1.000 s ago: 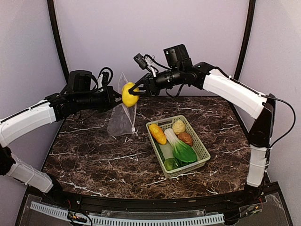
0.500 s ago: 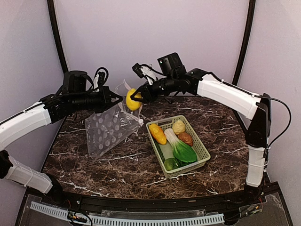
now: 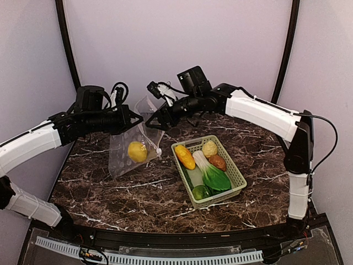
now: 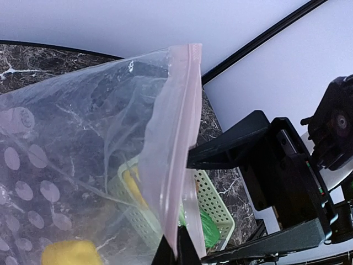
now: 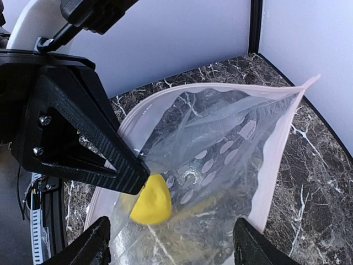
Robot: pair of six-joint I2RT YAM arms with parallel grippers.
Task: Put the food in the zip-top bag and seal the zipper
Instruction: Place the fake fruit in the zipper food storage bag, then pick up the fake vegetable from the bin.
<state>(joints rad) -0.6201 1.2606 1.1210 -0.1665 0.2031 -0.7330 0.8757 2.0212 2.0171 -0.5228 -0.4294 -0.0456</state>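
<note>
The clear zip-top bag (image 3: 122, 157) hangs over the table's left with its mouth up. My left gripper (image 3: 135, 117) is shut on the bag's pinkish zipper (image 4: 182, 127), its fingertips (image 4: 176, 251) pinching the strip. A yellow lemon (image 3: 137, 151) lies inside the bag, loose in its bottom (image 5: 150, 200). My right gripper (image 3: 154, 120) hovers open just above the bag mouth, holding nothing, with its fingers spread. The other food lies in the basket: an orange piece (image 3: 185, 157), bok choy (image 3: 211, 172), a beige round one (image 3: 209, 148), a brown potato (image 3: 217, 162) and a green piece (image 3: 201, 192).
The pale green basket (image 3: 238, 178) stands on the marble table right of centre, close to the bag. Black frame posts and purple walls stand behind the table. Both arms reach across the table's back half.
My right gripper has opened and let go of the lemon, which has dropped into the bag. The bag has swung and still hangs from the left gripper.
</note>
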